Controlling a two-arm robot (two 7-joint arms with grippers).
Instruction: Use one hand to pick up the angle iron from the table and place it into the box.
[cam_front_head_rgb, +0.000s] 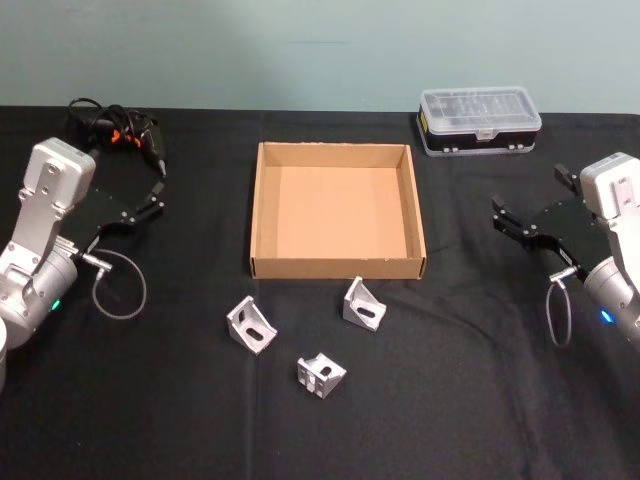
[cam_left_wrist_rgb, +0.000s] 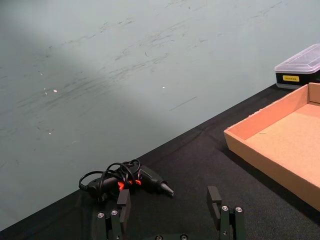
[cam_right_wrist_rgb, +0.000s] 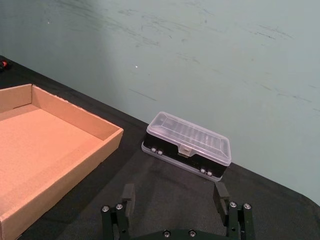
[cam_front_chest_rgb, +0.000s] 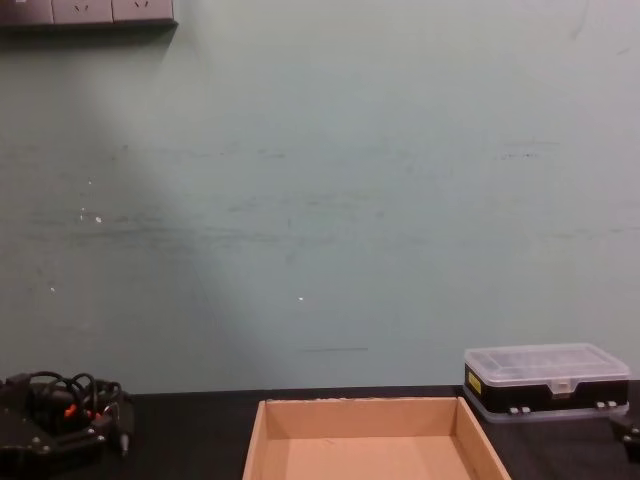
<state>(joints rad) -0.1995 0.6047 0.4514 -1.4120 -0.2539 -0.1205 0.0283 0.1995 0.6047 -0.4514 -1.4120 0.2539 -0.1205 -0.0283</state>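
Left tool (cam_front_head_rgb: 155, 190) and right tool (cam_front_head_rgb: 528, 195), both spread wide, flank three angle irons (cam_front_head_rgb: 361, 304).

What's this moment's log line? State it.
angle irons: three on table | box: empty | left tool: open, parked left | right tool: open, parked right

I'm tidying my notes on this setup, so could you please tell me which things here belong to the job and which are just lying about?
Job: three angle irons on the table; empty cardboard box; left gripper and right gripper, both open.
Lying about: black case with clear lid; corded hot glue gun.
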